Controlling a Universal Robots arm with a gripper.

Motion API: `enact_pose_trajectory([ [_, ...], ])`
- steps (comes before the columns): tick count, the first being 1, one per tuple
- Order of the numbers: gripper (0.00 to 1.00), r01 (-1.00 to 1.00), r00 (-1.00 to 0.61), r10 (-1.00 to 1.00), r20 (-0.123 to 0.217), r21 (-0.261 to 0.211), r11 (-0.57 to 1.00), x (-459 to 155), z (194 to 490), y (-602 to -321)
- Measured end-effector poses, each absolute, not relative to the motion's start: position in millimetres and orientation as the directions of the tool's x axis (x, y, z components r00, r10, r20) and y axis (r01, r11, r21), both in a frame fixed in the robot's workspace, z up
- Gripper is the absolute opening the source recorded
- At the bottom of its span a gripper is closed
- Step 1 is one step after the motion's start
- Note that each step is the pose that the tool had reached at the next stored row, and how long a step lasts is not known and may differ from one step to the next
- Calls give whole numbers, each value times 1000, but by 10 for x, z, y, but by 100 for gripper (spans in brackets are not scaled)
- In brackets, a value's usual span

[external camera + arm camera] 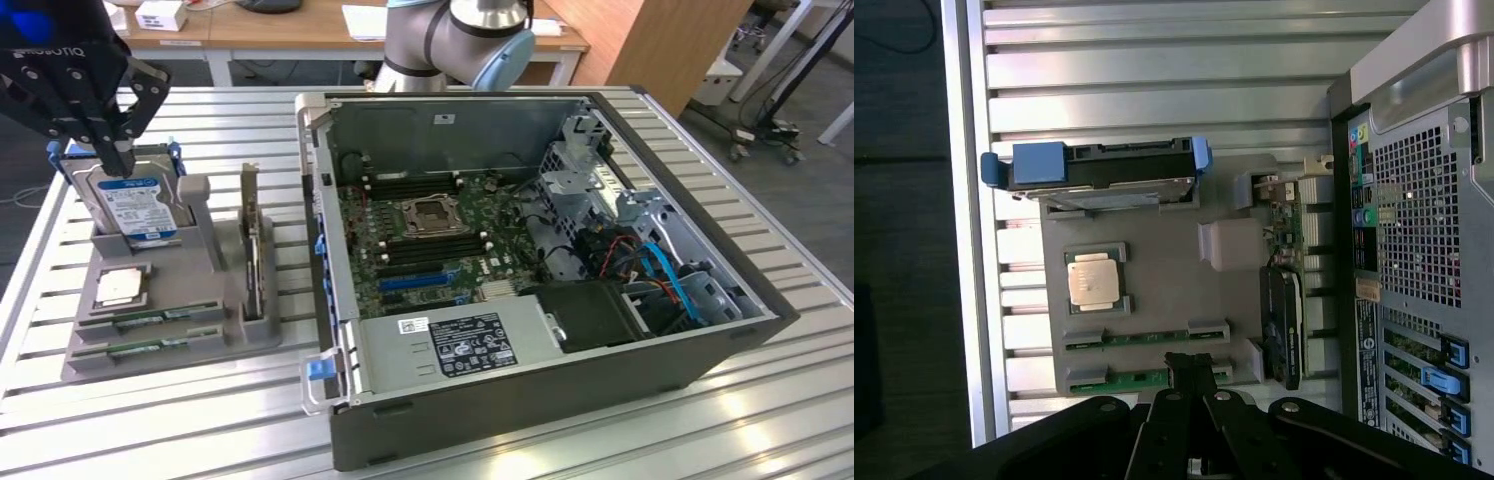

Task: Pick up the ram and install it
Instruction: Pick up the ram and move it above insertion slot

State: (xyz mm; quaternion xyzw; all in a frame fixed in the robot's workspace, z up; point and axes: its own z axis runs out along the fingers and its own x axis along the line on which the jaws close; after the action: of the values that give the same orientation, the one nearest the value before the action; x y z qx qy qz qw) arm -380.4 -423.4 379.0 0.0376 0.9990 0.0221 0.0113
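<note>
Approach step: pincer up high, nothing picked yet.
The pincer [118, 158], fingers pressed together and empty, hangs over the middle of the gray holder [187, 362]. The ram [147, 347] lies untouched in its slot at the near end, beside the open computer case [534, 400]. A grasp, I'd say, calls for parted fingers squared to that thin stick.

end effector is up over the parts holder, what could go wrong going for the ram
1. The end effector is shut; lowered like that, it would likely press on the ram rather than straddle it.
2. A second stick lies right beside it in the gray holder, so a finger might catch the wrong one.
3. The hard drive stands tall in the same holder and could be bumped.
</note>
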Motion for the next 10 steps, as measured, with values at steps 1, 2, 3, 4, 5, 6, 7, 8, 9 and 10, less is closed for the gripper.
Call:
enact_pose_trajectory([
  [1, 10, 75, -997, 76, -21, 45, 996, -3804, 3790, -4234],
  [2, 10, 75, -997, 76, -21, 45, 996, -3804, 3790, -4234],
  [3, 10, 75, -997, 76, -21, 45, 996, -3804, 3790, -4234],
  [4, 10, 75, -997, 76, -21, 45, 996, -3804, 3790, -4234],
  [5, 10, 75, -997, 76, -21, 45, 996, -3804, 3790, -4234],
  [6, 10, 75, -997, 76, -21, 45, 996, -3804, 3790, -4234],
  [7, 10, 75, -997, 76, -21, 45, 996, -3804, 3790, -4234],
  [8, 10, 74, -997, 75, -21, 45, 996, -3804, 3790, -4234],
  [9, 10, 71, -997, 72, -21, 45, 997, -3804, 3790, -4234],
  [10, 10, 64, -998, 65, -21, 45, 997, -3804, 3790, -4234],
])
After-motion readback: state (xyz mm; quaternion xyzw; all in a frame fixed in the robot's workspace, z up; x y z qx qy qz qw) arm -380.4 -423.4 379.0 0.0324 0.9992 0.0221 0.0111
